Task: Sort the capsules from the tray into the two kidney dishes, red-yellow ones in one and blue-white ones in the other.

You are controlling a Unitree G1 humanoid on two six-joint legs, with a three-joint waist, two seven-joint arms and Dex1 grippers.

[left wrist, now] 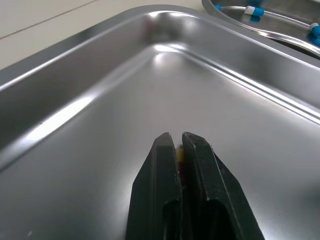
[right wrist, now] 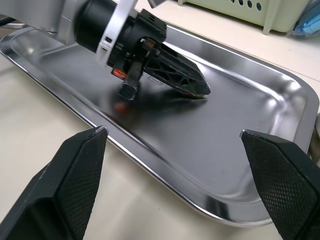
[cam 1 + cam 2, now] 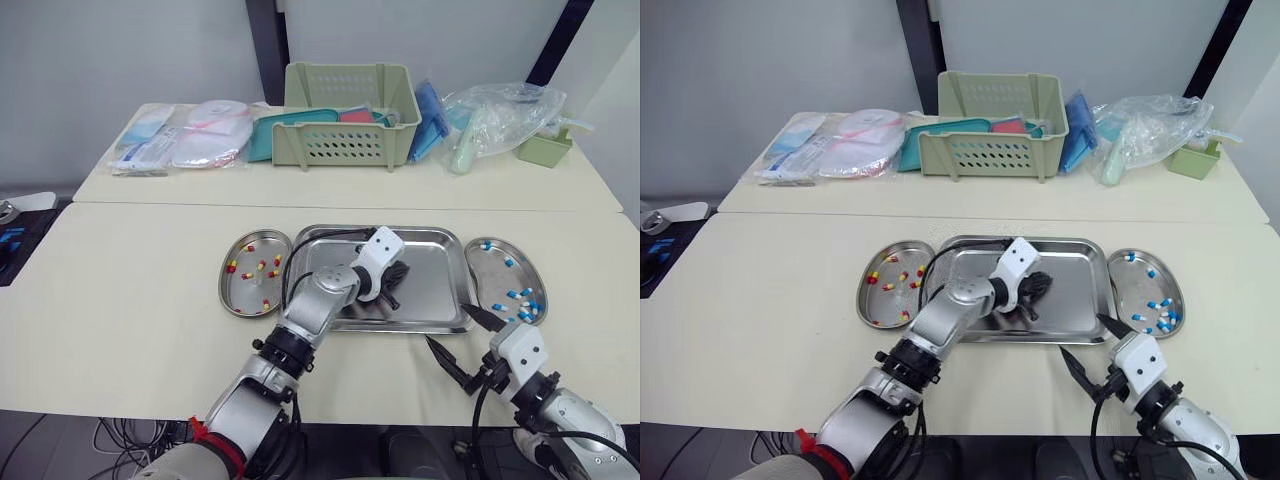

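Observation:
A steel tray (image 3: 440, 290) lies between two kidney dishes. The left dish (image 3: 243, 293) holds several red-yellow capsules (image 3: 273, 272); the right dish (image 3: 492, 272) holds several blue-white capsules (image 3: 522, 300). My left gripper (image 1: 179, 140) is low over the middle of the tray, shut on a red-yellow capsule (image 1: 180, 155) whose yellow end shows between the fingers (image 1: 207, 165). The right wrist view shows that gripper (image 2: 204, 91) nearly touching the tray floor (image 2: 240, 135). My right gripper (image 3: 463, 340) hovers open over the table just in front of the tray's right front corner, holding nothing.
On the far table stand a green slotted basket (image 3: 345, 115), flat packets (image 3: 190, 135) to its left, a clear plastic bag (image 3: 500, 115) and a small green box (image 3: 545, 148) to its right. A seam (image 3: 200, 204) divides the two tables.

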